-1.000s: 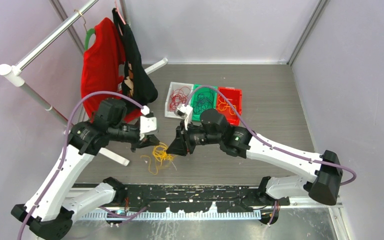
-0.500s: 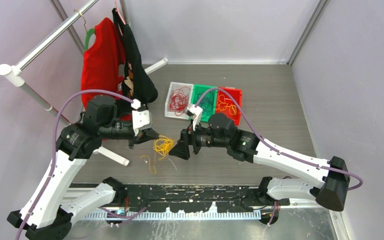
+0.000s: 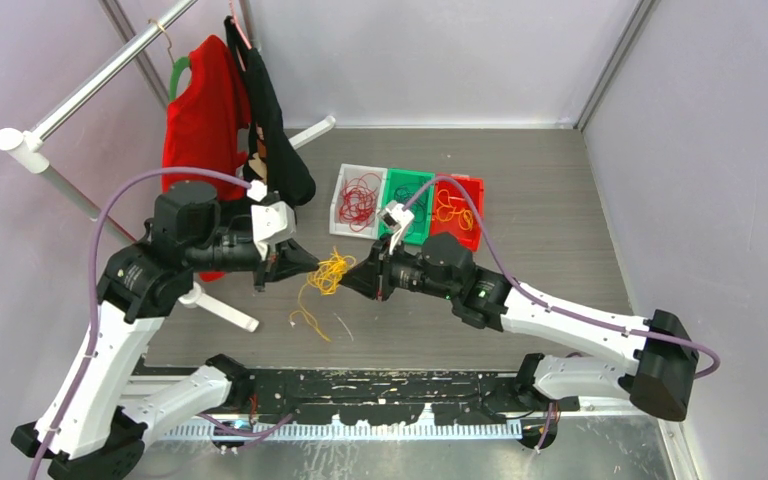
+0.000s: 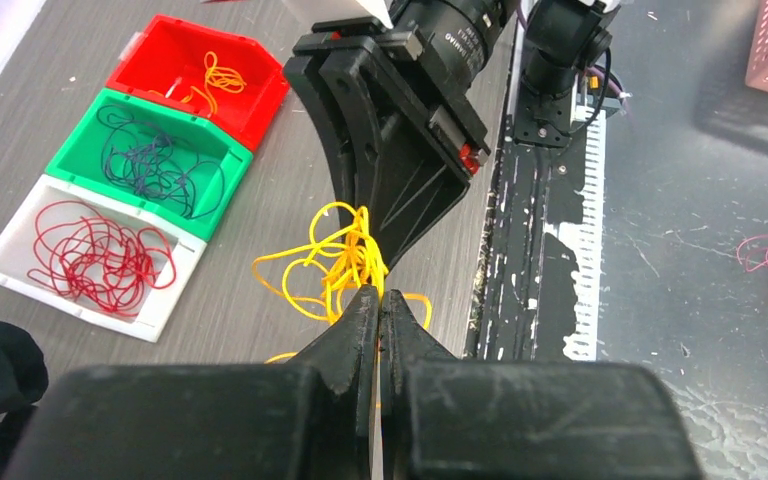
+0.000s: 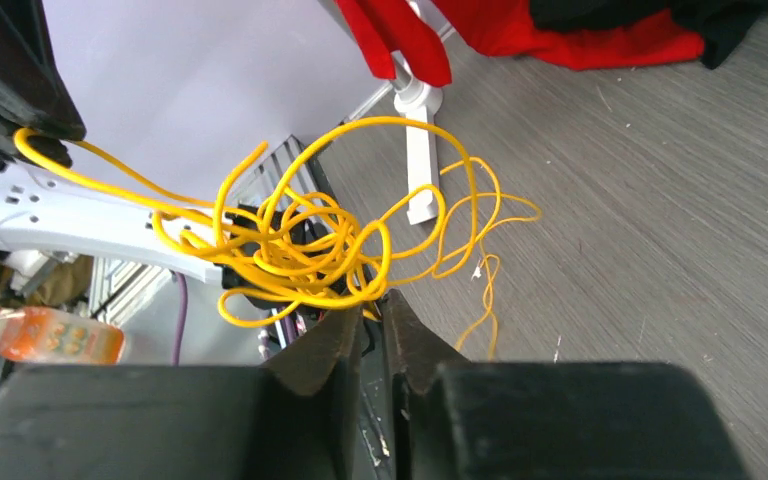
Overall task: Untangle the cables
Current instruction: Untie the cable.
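**A:** Top view first. What's different from a second ago?

**B:** The yellow tangle (image 3: 328, 272) already hung in the air between the arms. Now it is higher up, strung between the left claw (image 3: 309, 264) and the right claw (image 3: 353, 277), and nearer the bins (image 3: 459, 179). One tail hangs down to the table below.

**A:** And the left wrist view?

**B:** The left claw's fingers are pressed almost together, pinching yellow strands at their tips. The right claw faces it just beyond the knot. The bins sit off to the side with red, dark and yellow cables already sorted, one colour in each.

**A:** Right wrist?

**B:** Its jaws are nearly closed too, with several loops gathered at the tips. The clump fans out above them, dense in the middle, with loose ends dropping away.

**A:** So what does the lift mean?

**B:** I'd say both arms have a grip and are starting to pull the knot apart. It looks all yellow, but it is not loosened yet.
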`<state>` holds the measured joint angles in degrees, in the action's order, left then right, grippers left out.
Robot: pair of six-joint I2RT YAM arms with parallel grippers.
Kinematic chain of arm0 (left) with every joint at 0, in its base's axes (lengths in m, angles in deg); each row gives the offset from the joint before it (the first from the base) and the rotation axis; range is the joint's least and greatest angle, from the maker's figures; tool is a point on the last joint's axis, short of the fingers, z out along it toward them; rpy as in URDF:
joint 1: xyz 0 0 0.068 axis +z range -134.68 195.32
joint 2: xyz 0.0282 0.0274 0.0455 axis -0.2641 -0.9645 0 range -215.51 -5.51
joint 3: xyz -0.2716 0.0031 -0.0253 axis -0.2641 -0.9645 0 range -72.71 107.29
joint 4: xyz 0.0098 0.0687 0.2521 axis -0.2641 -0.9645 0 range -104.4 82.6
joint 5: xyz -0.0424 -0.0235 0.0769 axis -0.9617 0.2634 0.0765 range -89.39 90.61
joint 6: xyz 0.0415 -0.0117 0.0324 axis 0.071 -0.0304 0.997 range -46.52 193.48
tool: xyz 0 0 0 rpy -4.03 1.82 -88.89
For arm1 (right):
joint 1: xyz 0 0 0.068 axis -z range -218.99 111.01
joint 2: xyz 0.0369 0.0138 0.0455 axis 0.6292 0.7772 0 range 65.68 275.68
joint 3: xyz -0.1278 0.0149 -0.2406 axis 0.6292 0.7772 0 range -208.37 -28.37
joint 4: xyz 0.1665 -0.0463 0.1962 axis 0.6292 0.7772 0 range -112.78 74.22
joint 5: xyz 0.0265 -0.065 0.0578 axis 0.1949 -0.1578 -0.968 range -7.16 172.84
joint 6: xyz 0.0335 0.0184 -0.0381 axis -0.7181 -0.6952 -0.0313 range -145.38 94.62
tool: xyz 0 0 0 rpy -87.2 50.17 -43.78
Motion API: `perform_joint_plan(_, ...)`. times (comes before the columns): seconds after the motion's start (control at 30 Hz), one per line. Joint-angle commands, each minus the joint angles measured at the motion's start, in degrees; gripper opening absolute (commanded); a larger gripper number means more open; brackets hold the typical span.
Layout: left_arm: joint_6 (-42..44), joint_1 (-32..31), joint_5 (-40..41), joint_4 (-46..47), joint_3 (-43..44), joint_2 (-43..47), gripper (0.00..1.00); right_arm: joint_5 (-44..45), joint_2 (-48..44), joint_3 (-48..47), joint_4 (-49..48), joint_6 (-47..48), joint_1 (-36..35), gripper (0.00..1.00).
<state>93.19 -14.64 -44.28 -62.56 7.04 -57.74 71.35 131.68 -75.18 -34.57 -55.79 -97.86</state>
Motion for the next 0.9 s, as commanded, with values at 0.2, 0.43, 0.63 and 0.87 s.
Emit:
perform_joint_plan(0.2, 4.76, -0.19, 10.61, 3.51, 3.67, 1.2, 0.0, 11.23, -13.88, 6.19, 3.3, 0.72, 0.07, 0.01)
perform_joint_plan(0.43, 6.63, -0.19, 18.52, 7.01, 1.56, 1.84, 0.0, 15.54, -19.86, 7.49, 10.05, 2.43, 0.07, 0.01)
perform_joint_plan(0.63, 10.12, -0.19, 27.33, 11.22, -0.4, 2.27, 0.0, 20.96, -24.75, 6.83, 17.2, 4.1, 0.07, 0.01)
perform_joint_plan(0.87, 9.06, -0.19, 34.42, 12.97, -2.81, 2.48, 0.0, 30.65, -31.78, 6.05, 23.76, 5.19, 0.29, 0.01)
